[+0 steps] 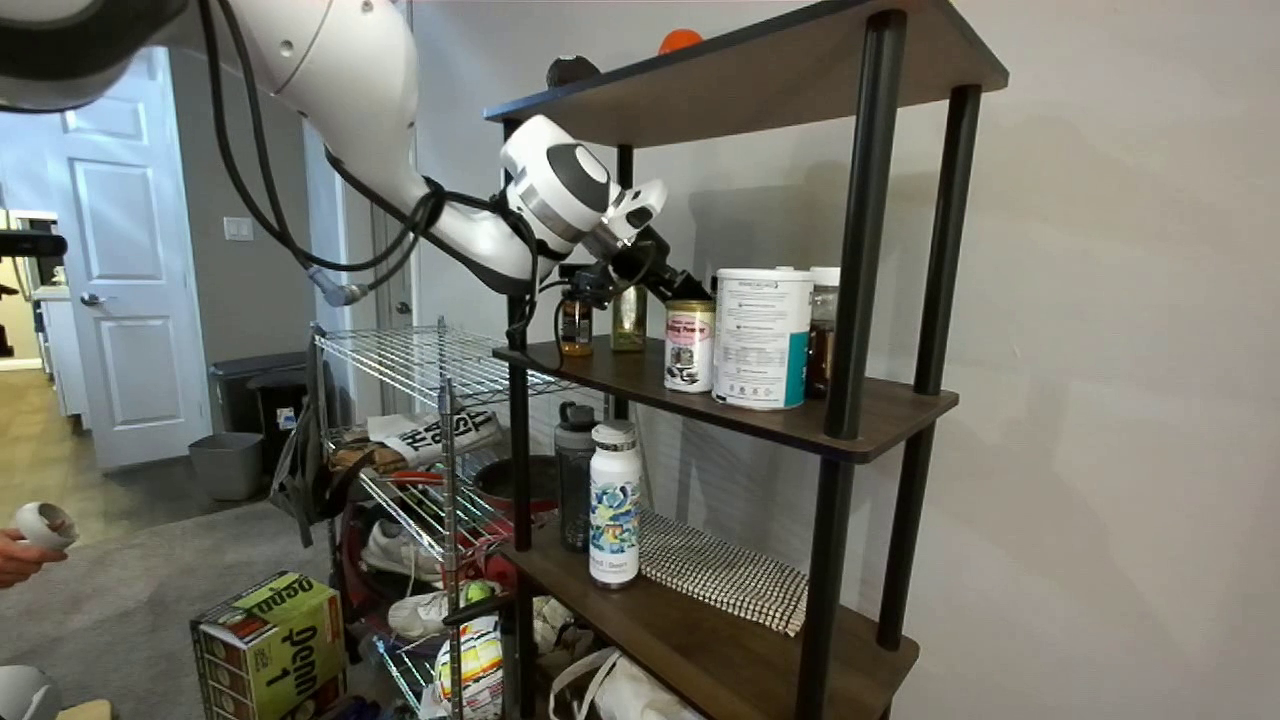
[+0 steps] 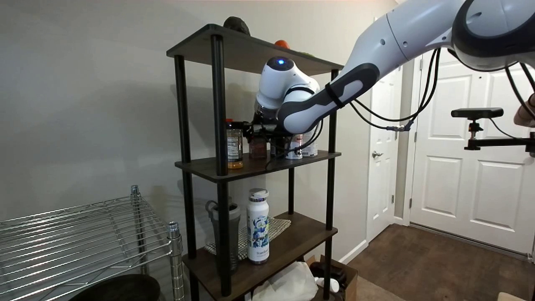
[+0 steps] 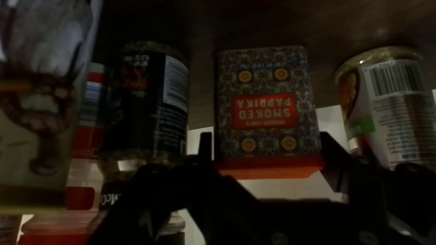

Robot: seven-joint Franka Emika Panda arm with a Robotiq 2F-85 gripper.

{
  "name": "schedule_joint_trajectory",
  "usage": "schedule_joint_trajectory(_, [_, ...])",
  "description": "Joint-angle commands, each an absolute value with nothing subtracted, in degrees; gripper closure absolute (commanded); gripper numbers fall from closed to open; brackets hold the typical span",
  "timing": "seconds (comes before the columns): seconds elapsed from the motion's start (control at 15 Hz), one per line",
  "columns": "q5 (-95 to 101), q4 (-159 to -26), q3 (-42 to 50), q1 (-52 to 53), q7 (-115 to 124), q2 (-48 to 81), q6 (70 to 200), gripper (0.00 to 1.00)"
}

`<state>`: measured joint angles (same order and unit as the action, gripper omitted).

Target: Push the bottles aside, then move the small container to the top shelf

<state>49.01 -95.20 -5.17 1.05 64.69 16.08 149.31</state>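
The small container appears to be a boxy Smoked Paprika tin [image 3: 264,81] with an orange-red lid, upside down in the wrist view. It stands on the shelf board. My gripper [image 3: 265,146] has one finger on each side of its lid end; a thin gap shows at one finger. In an exterior view the gripper [image 1: 695,287] reaches behind the baking powder can. A dark-labelled bottle [image 3: 144,109] and a red-labelled clear one [image 3: 90,112] stand beside the tin. An amber bottle [image 1: 577,328] shows near the left post. The top shelf [image 1: 760,85] is above the hand.
The baking powder can [image 1: 690,347], big white canister [image 1: 763,345] and a dark brown bottle [image 1: 823,335] share the middle board. A barcoded jar [image 3: 391,102] flanks the tin. A dark round thing [image 1: 572,70] and an orange thing [image 1: 680,40] lie on the top shelf.
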Motion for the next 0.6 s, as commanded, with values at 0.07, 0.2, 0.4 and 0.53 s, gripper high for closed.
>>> schedule_joint_trajectory(0.07, [47.17,-94.9,-5.83,0.16,61.77,16.23,150.65,0.51])
schedule_joint_trajectory(0.2, [47.33,-96.13,-5.85,0.23,62.55,15.08,150.9,0.51])
schedule_joint_trajectory(0.4, [47.79,-97.93,-5.67,0.14,63.61,13.66,152.08,0.51])
schedule_joint_trajectory(0.53, [47.69,-98.69,-5.57,-0.06,63.68,13.27,152.82,0.51])
